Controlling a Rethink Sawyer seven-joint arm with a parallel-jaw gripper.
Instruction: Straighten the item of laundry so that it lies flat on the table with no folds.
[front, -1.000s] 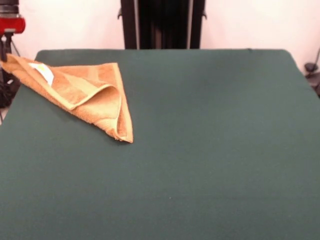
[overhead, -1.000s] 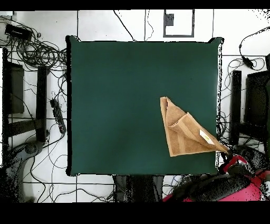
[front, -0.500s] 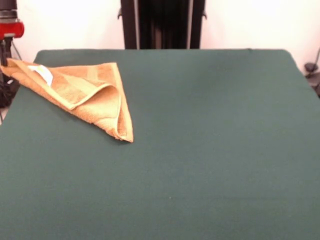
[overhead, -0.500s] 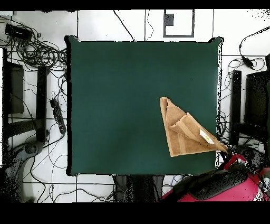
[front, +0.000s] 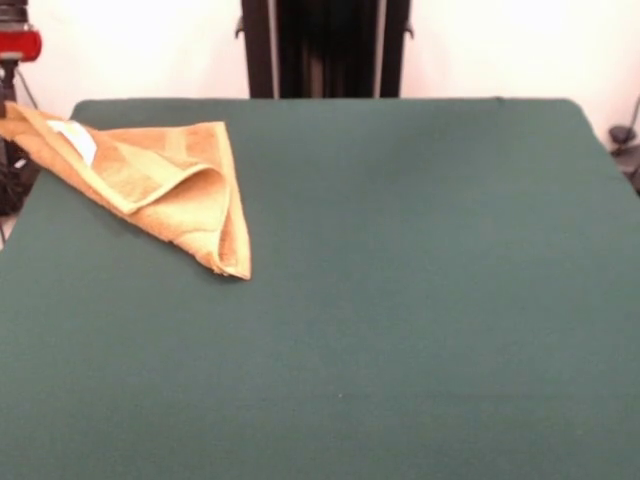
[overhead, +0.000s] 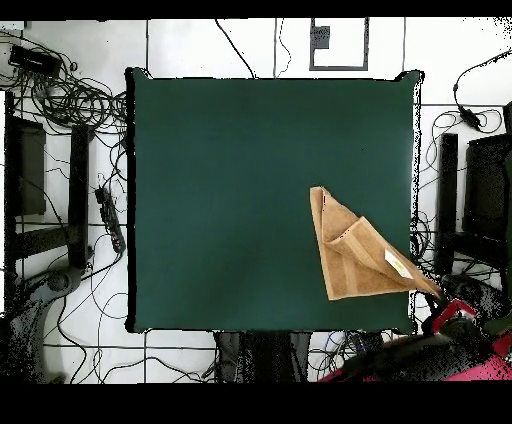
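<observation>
The orange-tan towel (front: 165, 180) lies folded into a triangle at the table's far left corner in the front view; in the overhead view the towel (overhead: 350, 255) is at the lower right. Its white label (front: 78, 140) faces up near the left corner, which reaches past the edge of the green table (front: 400, 300) and hangs taut in the air. My gripper (front: 6, 100) shows only partly at the picture's left edge, below a red arm part (front: 15, 45), and is shut on that corner. In the overhead view the gripper (overhead: 438, 298) sits just off the table's corner.
The robot's black pedestal (front: 325, 48) stands behind the table's far edge. Cables (overhead: 70, 100) and dark stands (overhead: 80, 195) lie on the floor around the table. The red arm (overhead: 440, 350) crosses the overhead view's lower right corner.
The towel has slid a little toward the table's corner where my gripper is, its free tip moving with it. The red arm part has risen and drawn back outward.
</observation>
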